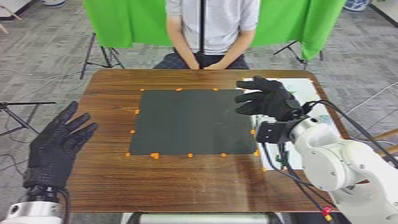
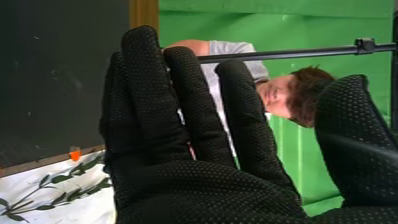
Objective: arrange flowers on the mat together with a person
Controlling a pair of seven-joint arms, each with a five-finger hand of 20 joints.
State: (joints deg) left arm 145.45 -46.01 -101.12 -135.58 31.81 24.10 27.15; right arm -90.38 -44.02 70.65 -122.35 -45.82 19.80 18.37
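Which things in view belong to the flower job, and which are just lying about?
Job:
- dark mat
- leafy sprig
- white sheet under the sprig
- left hand and right hand

Just around:
- green cloth
- black stand at the head view's left edge

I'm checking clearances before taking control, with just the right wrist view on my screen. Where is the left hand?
Observer: The left hand is at the table's left side, fingers straight.
Operator: Which side of the mat has the white sheet and leafy stems?
Observer: The sheet lies on the mat's right.
Operator: And the right hand?
Observer: The right hand is near the mat's far right corner.
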